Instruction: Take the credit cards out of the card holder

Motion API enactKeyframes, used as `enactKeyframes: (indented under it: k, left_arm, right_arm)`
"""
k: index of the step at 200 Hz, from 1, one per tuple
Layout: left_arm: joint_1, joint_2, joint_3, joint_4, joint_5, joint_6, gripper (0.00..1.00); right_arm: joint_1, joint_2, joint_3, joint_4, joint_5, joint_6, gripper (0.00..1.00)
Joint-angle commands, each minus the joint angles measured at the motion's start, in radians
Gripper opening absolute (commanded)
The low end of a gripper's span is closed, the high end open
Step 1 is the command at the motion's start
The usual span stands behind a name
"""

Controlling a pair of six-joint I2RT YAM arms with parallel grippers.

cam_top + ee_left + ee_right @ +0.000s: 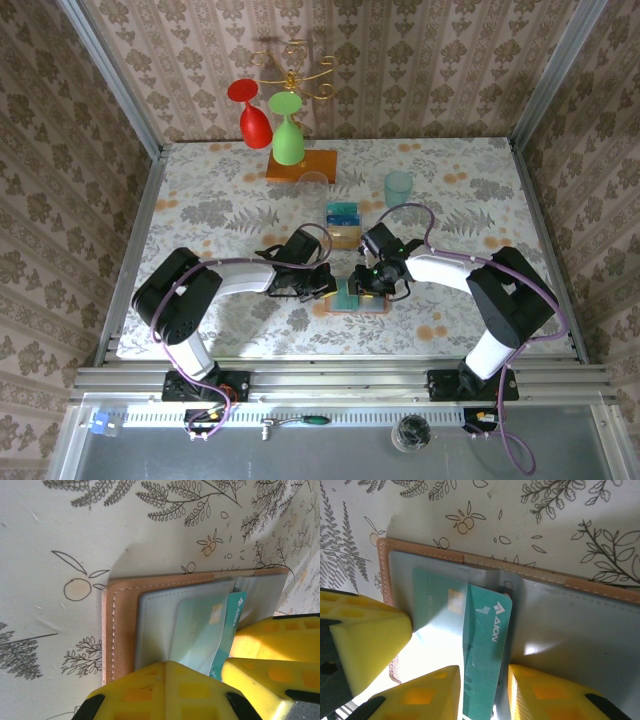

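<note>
The card holder point(560, 630) lies open on the surface point(200, 200); a teal card point(482, 645) marked "AION" juts from its middle fold, long axis running into the right gripper point(484, 685), whose jaws flank its edges; whether they grip, we cannot tell; the left gripper point(318, 284) bears on one outer edge of the holder, its jaws closed.

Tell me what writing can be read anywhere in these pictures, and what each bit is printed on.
"AION": white letters next to a white logo mark, on the teal card sticking out of the open card holder. The same word shows in the left wrist view.
Faint print on the part of the same card under the holder's translucent pocket: too blurred to read.
Nothing else here is legible.
</note>
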Motion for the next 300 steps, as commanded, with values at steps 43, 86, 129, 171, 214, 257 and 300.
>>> enactKeyframes:
  k: [43,86,129,171,214,257,300]
  left_arm:
    - [-0.007,0.023,0.008,-0.061,-0.010,0.025,0.00]
    - [-0.007,0.028,0.009,-0.061,-0.008,0.025,0.00]
    - [-0.007,0.029,0.009,-0.059,-0.007,0.024,0.00]
    - [-0.007,0.030,0.010,-0.061,-0.008,0.024,0.00]
    - [-0.008,0.031,0.010,-0.065,-0.005,0.026,0.00]
    - [-0.006,0.036,0.013,-0.064,-0.002,0.028,0.00]
    - [-0.003,0.033,0.008,-0.060,-0.001,0.030,0.00]
  right_arm:
    - [-0.027,-0.025,-0.044,0.106,-0.113,0.073,0.28]
    - [-0.042,-0.029,-0.077,0.158,-0.147,0.097,0.23]
    - [-0.058,-0.019,-0.107,0.212,-0.174,0.118,0.17]
    - [-0.072,-0.019,-0.125,0.239,-0.186,0.129,0.15]
    - [-0.090,-0.043,-0.139,0.229,-0.180,0.116,0.13]
    - [-0.110,-0.073,-0.141,0.176,-0.165,0.082,0.12]
    - [-0.129,-0.104,-0.135,0.095,-0.131,0.034,0.12]
